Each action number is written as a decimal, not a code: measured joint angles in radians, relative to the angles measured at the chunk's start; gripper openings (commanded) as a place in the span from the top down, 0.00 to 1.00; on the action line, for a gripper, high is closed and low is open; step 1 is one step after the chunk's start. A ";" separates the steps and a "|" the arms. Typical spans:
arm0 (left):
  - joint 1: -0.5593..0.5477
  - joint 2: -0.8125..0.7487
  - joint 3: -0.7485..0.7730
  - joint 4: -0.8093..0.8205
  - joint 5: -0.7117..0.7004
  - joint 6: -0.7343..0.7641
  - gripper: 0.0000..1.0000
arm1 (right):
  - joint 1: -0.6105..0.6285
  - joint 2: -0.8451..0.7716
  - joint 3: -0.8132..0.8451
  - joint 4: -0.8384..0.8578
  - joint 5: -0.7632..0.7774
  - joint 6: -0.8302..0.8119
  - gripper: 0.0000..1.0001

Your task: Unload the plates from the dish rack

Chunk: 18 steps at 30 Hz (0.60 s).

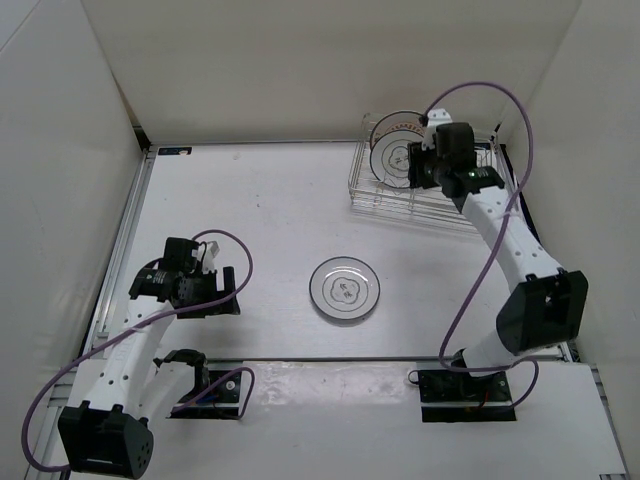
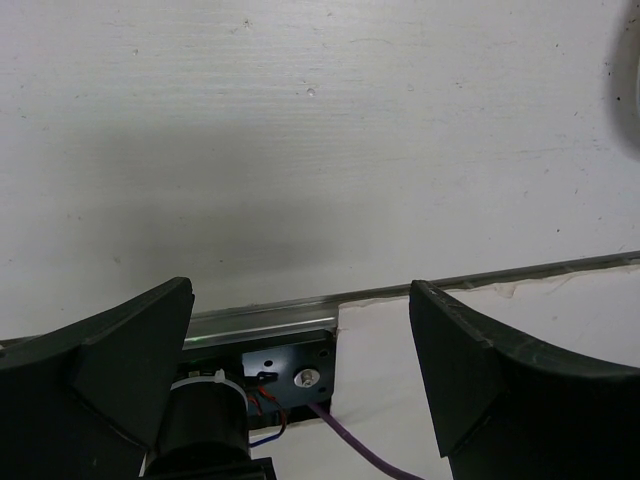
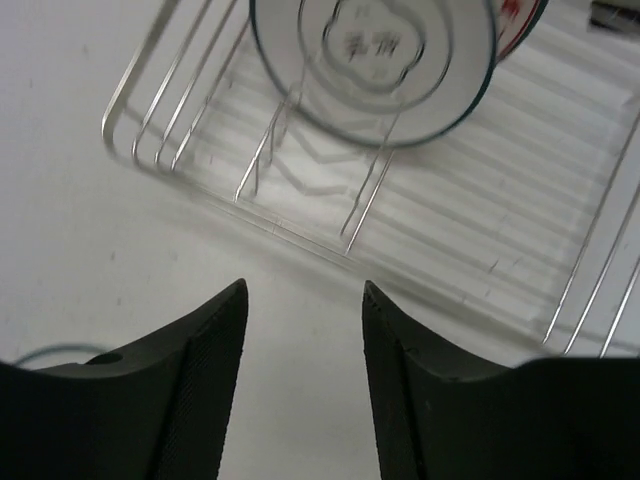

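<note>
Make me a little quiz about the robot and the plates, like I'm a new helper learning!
1. How many plates stand in the dish rack?
2. True or false: the right gripper is holding a plate.
3. Where is the grey-ringed plate that is outside the rack? A) flat on the table B) on top of the rack C) leaning on the wall

Key: 1. two; 2. false, it is open and empty; 3. A

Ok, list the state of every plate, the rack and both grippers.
Unloaded plate: lying flat, outside the rack.
Grey-ringed plate: upright in the rack.
Orange-rimmed plate: upright, behind the grey-ringed one.
Dish rack: holds two plates.
Left gripper: open, empty.
Right gripper: open, empty, facing the rack.
</note>
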 measured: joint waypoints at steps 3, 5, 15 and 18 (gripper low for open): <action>-0.001 0.000 0.000 0.002 0.000 0.000 0.00 | -0.019 0.105 0.155 0.016 0.005 -0.030 0.44; -0.002 0.000 0.000 0.004 0.000 0.000 0.00 | -0.031 0.168 0.229 0.033 -0.019 -0.068 0.26; -0.002 -0.012 0.000 -0.006 -0.052 0.002 0.00 | -0.076 0.291 0.352 0.000 -0.209 -0.452 0.37; -0.002 -0.014 0.000 -0.013 -0.056 0.005 0.00 | -0.082 0.341 0.422 -0.018 -0.192 -0.538 0.35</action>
